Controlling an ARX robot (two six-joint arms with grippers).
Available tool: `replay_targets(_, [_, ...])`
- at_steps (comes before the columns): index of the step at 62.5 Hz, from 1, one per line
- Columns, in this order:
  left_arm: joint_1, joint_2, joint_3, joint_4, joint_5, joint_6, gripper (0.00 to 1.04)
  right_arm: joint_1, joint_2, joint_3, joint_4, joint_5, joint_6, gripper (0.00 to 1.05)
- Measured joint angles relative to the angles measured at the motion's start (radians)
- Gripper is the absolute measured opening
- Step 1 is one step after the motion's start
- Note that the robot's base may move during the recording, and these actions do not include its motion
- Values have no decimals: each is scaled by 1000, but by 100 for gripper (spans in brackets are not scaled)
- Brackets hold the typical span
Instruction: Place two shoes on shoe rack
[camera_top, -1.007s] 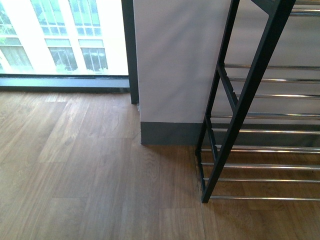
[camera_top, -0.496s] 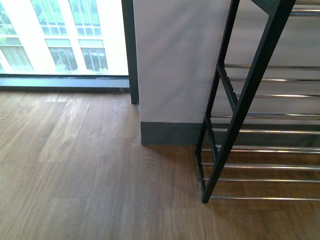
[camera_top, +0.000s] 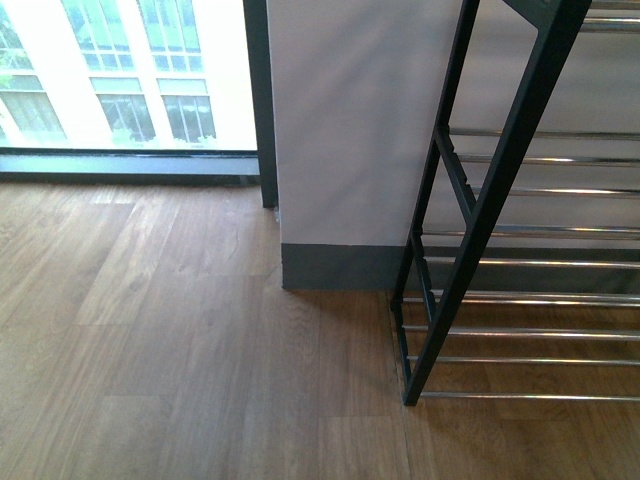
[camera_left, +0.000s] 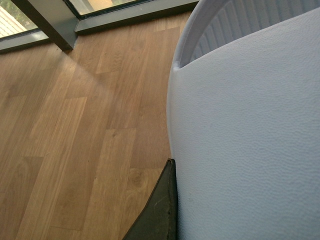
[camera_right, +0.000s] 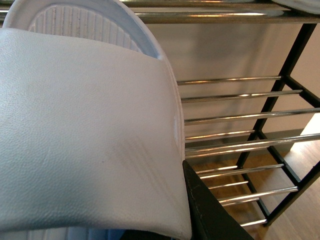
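Note:
The shoes here are white slides, not sneakers. One white slide shoe (camera_left: 250, 140) fills the left wrist view, held over the wooden floor (camera_left: 75, 150). My left gripper (camera_left: 215, 222) is shut on its strap, and only one dark finger (camera_left: 161, 212) shows. The other white slide shoe (camera_right: 85, 135) fills the right wrist view with my right gripper (camera_right: 150, 222) shut on it, one dark finger (camera_right: 210, 215) beside the strap. The shoe rack (camera_right: 235, 115) stands just beyond that shoe. Its black frame (camera_top: 520, 130) is at the right of the front view, where no shoe or gripper shows.
A white wall pillar (camera_top: 350, 130) with a grey skirting stands left of the rack. A large window (camera_top: 120, 70) with a dark sill runs along the back left. Wooden floor (camera_top: 180, 340) spreads in front of both.

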Motion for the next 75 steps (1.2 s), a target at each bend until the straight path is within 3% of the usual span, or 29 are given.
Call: replay_targets(75, [0, 0, 0, 0, -1, 0, 2, 0, 0, -2, 0, 1, 0, 1])
